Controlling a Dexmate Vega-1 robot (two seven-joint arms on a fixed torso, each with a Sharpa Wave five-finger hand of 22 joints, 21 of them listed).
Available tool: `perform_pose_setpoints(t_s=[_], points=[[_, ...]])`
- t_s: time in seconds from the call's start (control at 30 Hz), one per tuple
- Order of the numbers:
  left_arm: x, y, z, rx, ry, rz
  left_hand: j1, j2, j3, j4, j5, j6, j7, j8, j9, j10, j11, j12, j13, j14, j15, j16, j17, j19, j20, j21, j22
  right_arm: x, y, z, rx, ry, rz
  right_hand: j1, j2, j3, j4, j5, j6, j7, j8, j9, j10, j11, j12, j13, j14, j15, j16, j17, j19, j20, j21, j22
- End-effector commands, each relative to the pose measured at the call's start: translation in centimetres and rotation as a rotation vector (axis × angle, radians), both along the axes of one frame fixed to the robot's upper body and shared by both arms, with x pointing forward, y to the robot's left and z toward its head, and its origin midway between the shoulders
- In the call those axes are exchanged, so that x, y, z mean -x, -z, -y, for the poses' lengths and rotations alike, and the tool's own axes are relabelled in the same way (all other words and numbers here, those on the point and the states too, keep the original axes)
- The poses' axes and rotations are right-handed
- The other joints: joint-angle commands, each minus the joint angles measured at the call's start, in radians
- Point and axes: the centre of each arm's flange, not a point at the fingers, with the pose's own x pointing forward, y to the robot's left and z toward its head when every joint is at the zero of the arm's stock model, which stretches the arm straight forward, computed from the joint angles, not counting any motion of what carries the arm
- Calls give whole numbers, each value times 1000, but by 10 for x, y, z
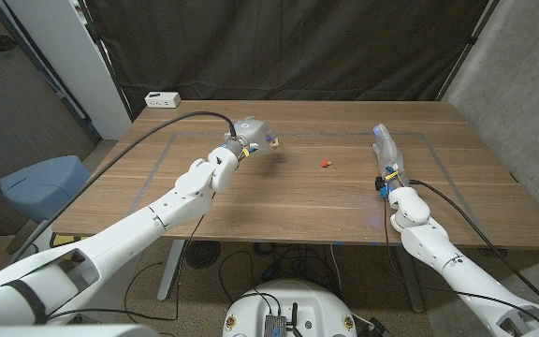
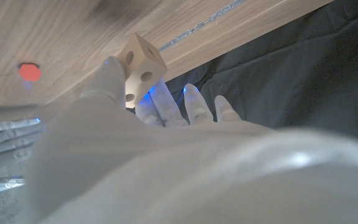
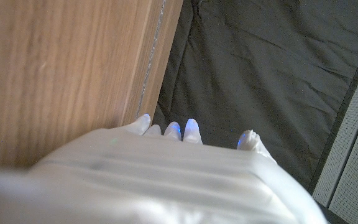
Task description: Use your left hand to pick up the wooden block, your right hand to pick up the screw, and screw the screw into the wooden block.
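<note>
Wooden table (image 1: 344,201): block (image 1: 273,141) in left hand (image 1: 249,132)

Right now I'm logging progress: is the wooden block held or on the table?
Held. The left robot hand pinches the wooden block at its fingertips; the red screw lies apart on the table.

One wooden block (image 1: 271,141), one red screw (image 1: 324,162), two hands.
</note>
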Motion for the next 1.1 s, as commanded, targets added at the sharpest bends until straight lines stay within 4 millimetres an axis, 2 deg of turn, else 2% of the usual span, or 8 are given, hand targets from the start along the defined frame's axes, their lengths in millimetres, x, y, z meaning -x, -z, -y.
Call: perform_pose_setpoints(t_s=[0.03,0.33,0.63,0.77,0.9,1.1], points=[[-3,-1,0,145,107,5,0,10,-6,3,4,14,4,-2,4,10,1,4,4,15,-108,7,4,6,-7,0,3,6,-19,-2,122,40,-21,6,-2,7,-4,6,5,-1,5,2,2,-8,3,4,6,0,3,2,11,-14,9,2],[-11,0,1,187,186,-6,-3,12,-9,5,5,14,3,-5,4,9,1,2,6,13,-108,6,5,4,-12,-1,3,11,-34,-1,233,68,-41,20,-13,9,-19,3,10,-6,7,2,4,-4,4,4,19,2,5,-1,44,-2,18,2],[-20,-1,-5,282,258,-48,-6,19,-11,8,6,16,1,-7,5,10,0,1,9,15,-109,8,8,2,-15,-2,4,14,-48,-4,329,99,-34,60,-18,25,-53,-4,36,-4,16,3,20,-2,9,4,38,-1,9,-2,75,1,21,1],[-22,-1,-8,316,290,-52,-6,21,-12,8,7,18,3,-8,5,8,1,0,11,16,-108,8,10,7,-18,0,4,13,-53,-5,347,98,-31,83,-20,34,-71,-3,44,-6,17,3,28,-2,11,4,46,-1,9,-3,93,-9,23,1],[-26,0,-10,361,325,-74,-8,24,-14,10,8,17,7,-10,5,7,1,-2,12,19,-109,10,11,7,-19,0,4,13,-58,-3,392,106,-26,131,-30,52,-106,11,50,1,19,3,34,-1,10,5,53,1,8,-3,110,-3,21,0],[-30,-1,-13,411,359,-118,-7,28,-15,9,9,23,6,-10,5,7,1,-3,14,26,-110,14,14,4,-25,-1,5,17,-67,0,473,125,-33,180,-53,66,-131,20,74,-2,27,4,42,1,11,5,64,2,8,-3,141,-2,23,0]])
